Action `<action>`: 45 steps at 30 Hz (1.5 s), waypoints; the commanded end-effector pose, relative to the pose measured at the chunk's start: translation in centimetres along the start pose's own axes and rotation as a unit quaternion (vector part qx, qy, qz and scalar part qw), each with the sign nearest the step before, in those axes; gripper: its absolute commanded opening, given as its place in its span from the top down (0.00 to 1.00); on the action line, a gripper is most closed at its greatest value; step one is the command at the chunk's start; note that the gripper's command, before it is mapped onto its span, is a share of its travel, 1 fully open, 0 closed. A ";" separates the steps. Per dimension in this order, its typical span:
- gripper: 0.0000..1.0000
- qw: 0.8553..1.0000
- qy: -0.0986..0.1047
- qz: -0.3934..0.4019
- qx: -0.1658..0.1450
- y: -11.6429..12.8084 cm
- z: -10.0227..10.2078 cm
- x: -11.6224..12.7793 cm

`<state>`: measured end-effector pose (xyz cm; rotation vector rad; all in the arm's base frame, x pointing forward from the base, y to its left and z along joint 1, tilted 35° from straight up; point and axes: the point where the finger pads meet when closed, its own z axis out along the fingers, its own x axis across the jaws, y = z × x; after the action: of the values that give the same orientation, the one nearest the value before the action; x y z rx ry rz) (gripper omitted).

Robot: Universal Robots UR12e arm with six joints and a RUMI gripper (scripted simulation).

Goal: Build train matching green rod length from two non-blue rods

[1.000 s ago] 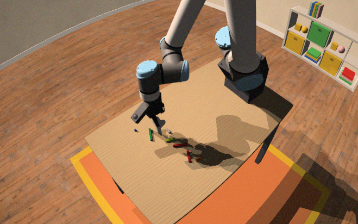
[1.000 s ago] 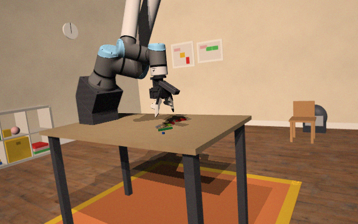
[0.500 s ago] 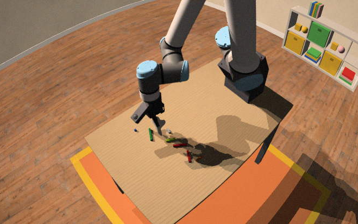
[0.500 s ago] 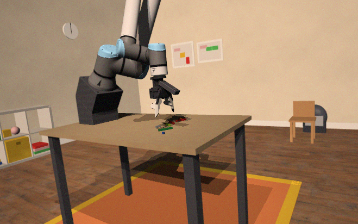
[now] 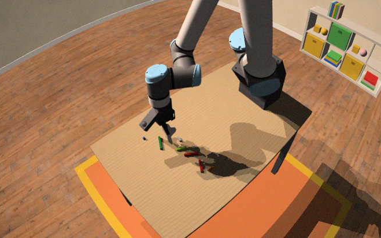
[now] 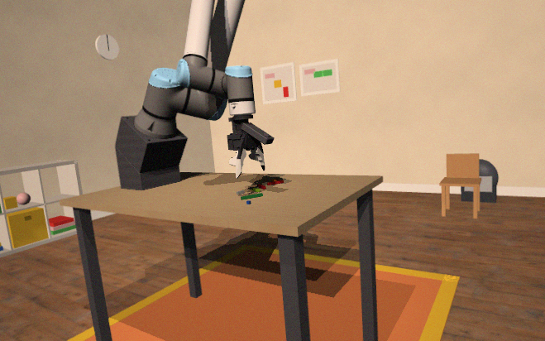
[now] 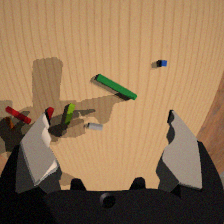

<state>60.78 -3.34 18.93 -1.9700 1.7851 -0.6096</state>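
Note:
The green rod [image 5: 160, 142] lies flat on the table; it also shows in the wrist view [image 7: 116, 86]. A small grey rod [image 5: 179, 138] [image 7: 94, 126] lies near it, with a lime rod [image 5: 181, 148] [image 7: 67, 114] beside that. Two red rods [image 5: 191, 153] [image 5: 200, 166] and an orange rod [image 5: 211, 168] lie in the arm's shadow. A tiny blue rod [image 5: 144, 138] [image 7: 161, 63] sits apart. My gripper [image 5: 167, 134] [image 6: 249, 167] hangs open and empty above the table, between the green and grey rods.
The arm's base [image 5: 259, 82] stands at the table's far corner. The table edge is close beyond the blue rod. A shelf [image 5: 348, 50] with boxes stands off the table, and a chair [image 6: 461, 180] stands by the wall.

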 end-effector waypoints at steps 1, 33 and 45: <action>0.00 1.000 0.001 -0.003 0.002 -0.2 -0.1 0.1; 0.00 0.954 0.000 -0.300 0.000 3.7 -0.3 -1.5; 0.00 0.909 0.000 -0.417 0.000 5.3 -0.4 -2.2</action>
<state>56.87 -1.98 16.64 -2.6011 1.0415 -0.8165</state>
